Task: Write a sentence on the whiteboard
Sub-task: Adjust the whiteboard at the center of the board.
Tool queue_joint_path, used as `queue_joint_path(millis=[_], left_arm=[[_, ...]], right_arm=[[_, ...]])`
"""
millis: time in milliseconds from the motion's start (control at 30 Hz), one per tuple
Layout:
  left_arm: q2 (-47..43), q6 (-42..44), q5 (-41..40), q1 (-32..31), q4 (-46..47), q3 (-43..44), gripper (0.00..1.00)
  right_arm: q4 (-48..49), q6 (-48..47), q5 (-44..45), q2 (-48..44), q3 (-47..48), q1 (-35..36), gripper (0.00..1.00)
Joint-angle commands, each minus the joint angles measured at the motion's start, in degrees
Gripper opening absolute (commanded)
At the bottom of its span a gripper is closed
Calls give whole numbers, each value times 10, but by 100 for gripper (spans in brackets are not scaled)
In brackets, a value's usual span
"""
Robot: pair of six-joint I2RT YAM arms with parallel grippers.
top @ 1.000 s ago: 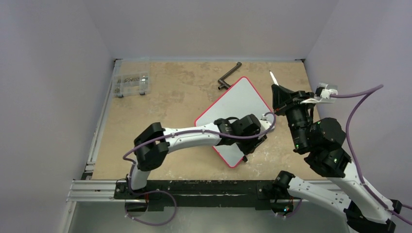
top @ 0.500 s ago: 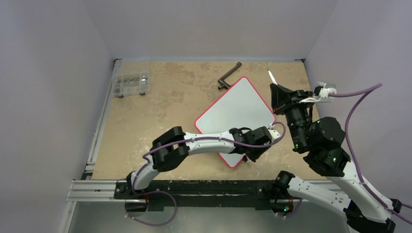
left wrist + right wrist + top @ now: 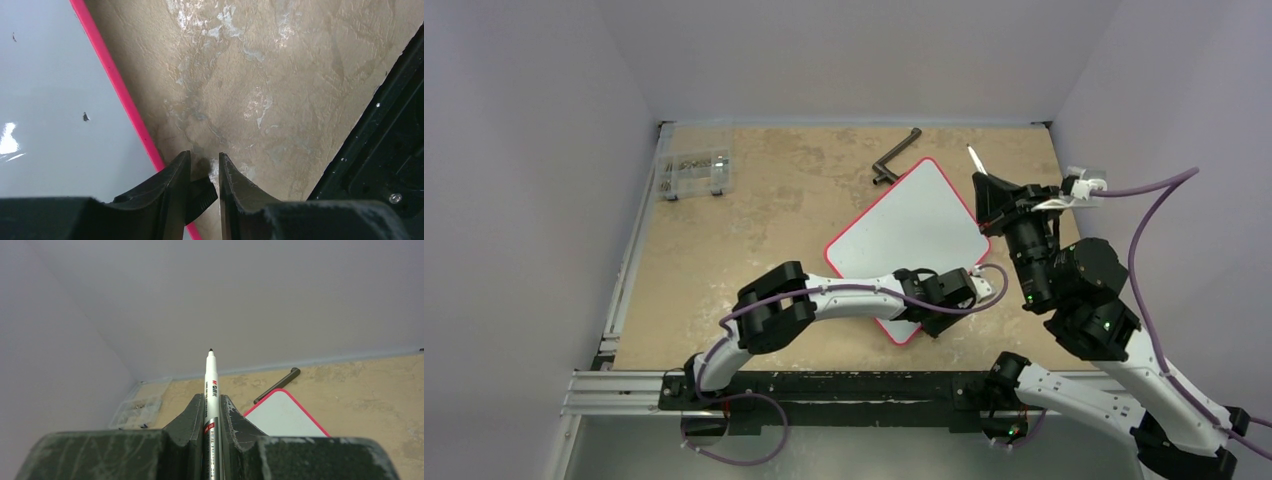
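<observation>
Since left arm came down at whiteboard's near edge, left tool (image 3: 204,159) sits at red rim, jaws narrowly apart around black bit (image 3: 200,192), maybe foot; grip unclear. Whiteboard lies skewed on bench (image 3: 754,230), blank. Right tool (image 3: 211,402) pinches marker (image 3: 210,385), tip up; writing not begun.

The flat rounded-corner whiteboard (image 3: 909,225) is finished pale grey-white with a thin red rim. The tabletop (image 3: 774,220) is mottled beige with pale blotches. The white cylindrical plastic marker (image 3: 210,390) is tipped black and printed red.
</observation>
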Motion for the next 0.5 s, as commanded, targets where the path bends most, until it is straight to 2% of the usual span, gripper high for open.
queue_joint_path(millis=[0,200,467], left_arm=[[-25,24,-11,3,-19,-27,26],[-56,10,-41,9,7,-98,20],[-104,-5,-47,40,47,-187,17]], right_arm=[[21,-8,-7,8,-1,-1,0],[21,-4,-8,7,-5,-1,0],[22,0,-13,13,-9,-1,0]])
